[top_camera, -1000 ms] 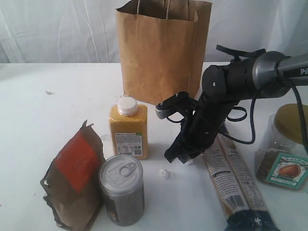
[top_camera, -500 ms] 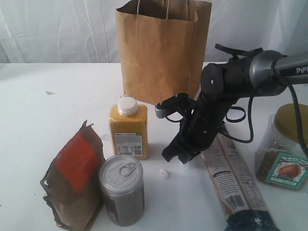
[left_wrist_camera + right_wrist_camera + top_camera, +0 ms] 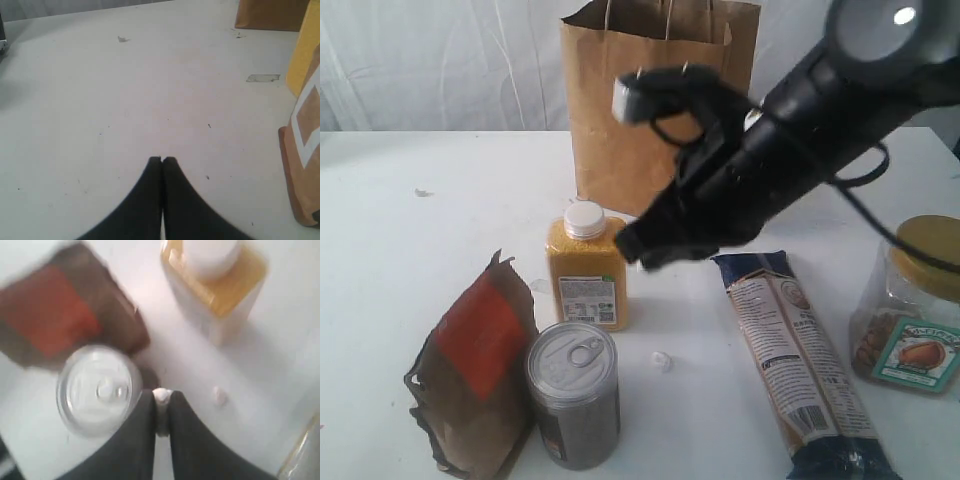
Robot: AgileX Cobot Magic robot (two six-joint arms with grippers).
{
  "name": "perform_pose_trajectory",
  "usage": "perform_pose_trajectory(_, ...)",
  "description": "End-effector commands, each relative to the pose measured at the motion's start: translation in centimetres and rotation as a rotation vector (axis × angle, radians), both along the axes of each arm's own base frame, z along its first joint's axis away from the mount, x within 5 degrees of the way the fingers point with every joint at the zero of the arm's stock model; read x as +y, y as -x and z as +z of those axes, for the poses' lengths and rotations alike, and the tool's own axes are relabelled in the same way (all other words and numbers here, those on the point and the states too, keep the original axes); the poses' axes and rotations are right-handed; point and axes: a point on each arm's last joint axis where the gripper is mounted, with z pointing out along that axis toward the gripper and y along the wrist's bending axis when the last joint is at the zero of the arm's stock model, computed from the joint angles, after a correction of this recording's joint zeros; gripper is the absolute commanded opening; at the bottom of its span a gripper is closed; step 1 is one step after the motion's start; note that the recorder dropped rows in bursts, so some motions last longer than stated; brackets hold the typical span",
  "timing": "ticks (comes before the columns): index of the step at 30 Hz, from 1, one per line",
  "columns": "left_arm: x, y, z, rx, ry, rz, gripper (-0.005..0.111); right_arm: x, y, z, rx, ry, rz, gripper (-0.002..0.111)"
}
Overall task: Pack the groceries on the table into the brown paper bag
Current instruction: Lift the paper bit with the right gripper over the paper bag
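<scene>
Right hand (image 3: 161, 400) clamped on small white piece (image 3: 161, 394), in front of brown paper bag (image 3: 650, 110), below its rim | left hand (image 3: 161, 161) together, empty | advise: clear bag's rim, then release inside

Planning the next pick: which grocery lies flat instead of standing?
The long pasta packet; the bottle, can, jar and pouch all stand upright.

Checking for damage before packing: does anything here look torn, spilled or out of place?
The orange-labelled brown pouch has a ragged, crumpled top edge, as if torn open. A small white scrap lies loose on the table near the silver can. Nothing looks spilled.
</scene>
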Motion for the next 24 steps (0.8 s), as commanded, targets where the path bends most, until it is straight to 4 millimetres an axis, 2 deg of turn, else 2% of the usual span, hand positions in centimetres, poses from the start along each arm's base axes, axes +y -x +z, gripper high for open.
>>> perform_pose_trajectory(1, 0.0, 0.0, -0.1, -0.001, 0.000, -0.006, 0.000, -1.5, 0.0, 6.8, -0.376, -0.327, -0.249, 0.000)
perform_pose_trajectory(2, 0.0, 0.0, -0.1, -0.001, 0.000, -0.006, 0.000, -1.9, -0.4, 8.6, -0.498, -0.435, -0.324, 0.000)
perform_pose_trajectory(5, 0.0, 0.0, -0.1, -0.001, 0.000, -0.006, 0.000, -2.9, -1.2, 11.7, -0.743, -0.631, -0.458, 0.000)
perform_pose_trajectory(7, 0.0, 0.0, -0.1, -0.001, 0.000, -0.006, 0.000, -3.2, -1.8, 12.4, -0.817, -0.711, -0.527, 0.000)
perform_pose_trajectory(10, 0.0, 0.0, -0.1, -0.001, 0.000, -0.006, 0.000, -3.8, -5.0, 11.3, -0.747, -0.737, -0.658, 0.000)
perform_pose_trajectory(11, 0.0, 0.0, -0.1, -0.001, 0.000, -0.006, 0.000, -4.6, -7.8, 9.8, -0.641, -0.722, -0.751, 0.000)
perform_pose_trajectory(12, 0.0, 0.0, -0.1, -0.001, 0.000, -0.006, 0.000, -5.2, -9.3, 9.1, -0.573, -0.713, -0.792, 0.000)
perform_pose_trajectory(13, 0.0, 0.0, -0.1, -0.001, 0.000, -0.006, 0.000, -5.9, -11.9, 8.1, -0.472, -0.667, -0.809, 0.000)
perform_pose_trajectory(15, 0.0, 0.0, -0.1, -0.001, 0.000, -0.006, 0.000, -5.6, -14.6, 7.6, -0.381, -0.596, -0.746, 0.000)
perform_pose_trajectory(18, 0.0, 0.0, -0.1, -0.001, 0.000, -0.006, 0.000, -4.6, -17.7, 6.7, -0.390, -0.580, -0.724, 0.000)
perform_pose_trajectory(20, 0.0, 0.0, -0.1, -0.001, 0.000, -0.006, 0.000, -4.6, -18.5, 6.3, -0.440, -0.557, -0.720, 0.000)
perform_pose_trajectory(24, 0.0, 0.0, -0.1, -0.001, 0.000, -0.006, 0.000, -4.4, -18.1, 6.2, -0.462, -0.492, -0.648, 0.000)
